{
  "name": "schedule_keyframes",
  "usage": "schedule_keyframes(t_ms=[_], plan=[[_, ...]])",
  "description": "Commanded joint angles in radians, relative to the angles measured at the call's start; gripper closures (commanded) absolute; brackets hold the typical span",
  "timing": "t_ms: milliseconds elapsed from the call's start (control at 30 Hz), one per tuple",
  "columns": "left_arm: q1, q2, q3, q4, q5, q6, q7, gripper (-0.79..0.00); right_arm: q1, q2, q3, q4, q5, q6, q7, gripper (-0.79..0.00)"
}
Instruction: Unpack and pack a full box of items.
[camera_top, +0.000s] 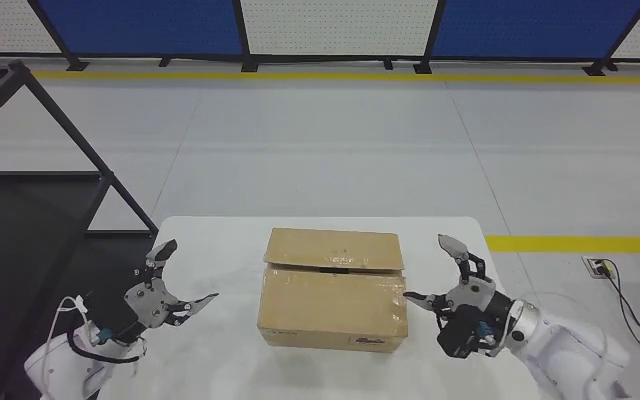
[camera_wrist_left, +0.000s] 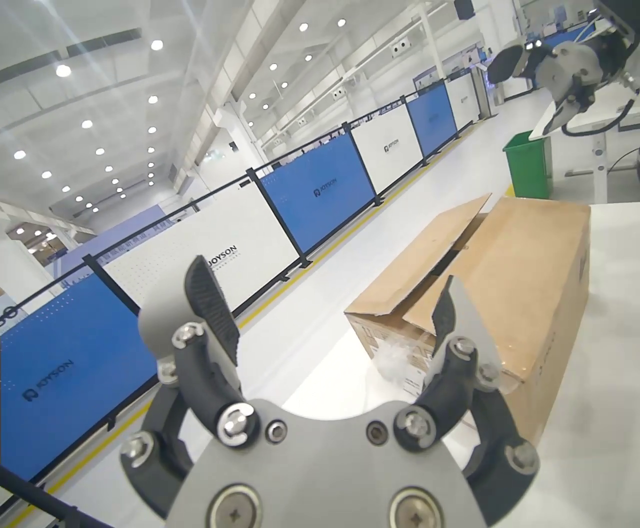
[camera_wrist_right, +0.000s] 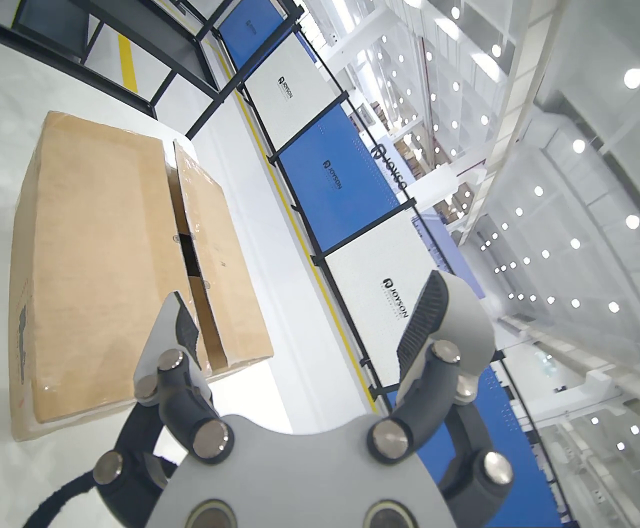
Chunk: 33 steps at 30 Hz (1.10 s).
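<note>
A brown cardboard box (camera_top: 333, 290) stands in the middle of the white table (camera_top: 220, 240). Its two top flaps lie nearly closed, with a narrow dark slit between them; the far flap is slightly raised. In the left wrist view the box (camera_wrist_left: 525, 280) shows a bit of clear plastic at its near end. My left gripper (camera_top: 185, 277) hovers open to the left of the box, nothing between its fingers (camera_wrist_left: 212, 307). My right gripper (camera_top: 430, 272) hovers open just right of the box (camera_wrist_right: 100, 240), also empty. The right gripper (camera_wrist_left: 545, 80) appears far off in the left wrist view.
A black metal frame (camera_top: 70, 150) stands left of the table. Blue and white partition panels (camera_top: 340, 25) line the far side of the floor. A green bin (camera_wrist_left: 527, 162) sits on the floor beyond the table. Bare table surface lies on both sides of the box.
</note>
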Motion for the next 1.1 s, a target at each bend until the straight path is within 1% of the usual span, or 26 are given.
schedule_keyframes(t_ms=[0, 67, 100, 133, 467, 567, 633, 700, 733, 767, 833, 900, 933, 1067], plan=[[-0.03, 0.005, 0.006, 0.036, -0.016, -0.045, 0.005, -0.785, 0.03, -0.004, -0.001, 0.049, 0.109, -0.037, 0.08, -0.785], [-0.057, 0.011, 0.01, 0.064, -0.025, -0.097, 0.002, -0.785, 0.057, -0.008, -0.003, 0.089, 0.213, -0.074, 0.142, -0.785], [-0.069, 0.015, 0.013, 0.072, -0.021, -0.131, -0.005, -0.785, 0.065, -0.009, -0.002, 0.095, 0.225, -0.076, 0.17, -0.785], [-0.08, 0.02, 0.009, 0.07, 0.003, -0.142, -0.016, -0.785, 0.065, -0.009, -0.002, 0.095, 0.225, -0.076, 0.17, -0.785], [-0.081, 0.022, 0.007, 0.068, 0.015, -0.138, -0.023, -0.785, 0.065, -0.009, -0.002, 0.095, 0.225, -0.076, 0.17, -0.785], [-0.067, 0.023, 0.018, 0.049, -0.007, -0.128, -0.049, -0.785, 0.064, -0.008, -0.02, 0.093, 0.239, -0.121, 0.16, -0.785], [-0.068, 0.025, 0.021, 0.045, -0.026, -0.129, -0.071, -0.785, 0.072, -0.008, -0.031, 0.122, 0.307, -0.186, 0.169, -0.785], [-0.073, 0.027, 0.026, 0.043, -0.044, -0.132, -0.094, -0.785, 0.092, -0.007, -0.034, 0.16, 0.4, -0.268, 0.232, -0.785], [-0.075, 0.028, 0.03, 0.042, -0.052, -0.135, -0.102, -0.785, 0.101, -0.008, -0.038, 0.193, 0.49, -0.318, 0.255, -0.785], [-0.077, 0.029, 0.034, 0.041, -0.06, -0.146, -0.107, -0.785, 0.117, -0.007, -0.037, 0.229, 0.563, -0.362, 0.306, -0.785], [-0.081, 0.032, 0.037, 0.039, -0.061, -0.147, -0.117, -0.785, 0.147, -0.007, -0.048, 0.296, 0.756, -0.408, 0.401, -0.785], [-0.079, 0.034, 0.037, 0.036, -0.062, -0.118, -0.111, -0.785, 0.174, -0.004, -0.07, 0.341, 0.945, -0.419, 0.516, -0.785], [-0.074, 0.035, 0.037, 0.032, -0.06, -0.095, -0.107, -0.785, 0.174, -0.004, -0.07, 0.341, 0.945, -0.419, 0.516, -0.785], [-0.074, 0.035, 0.037, 0.032, -0.06, -0.095, -0.107, -0.785, 0.174, -0.004, -0.07, 0.341, 0.945, -0.419, 0.516, -0.785]])
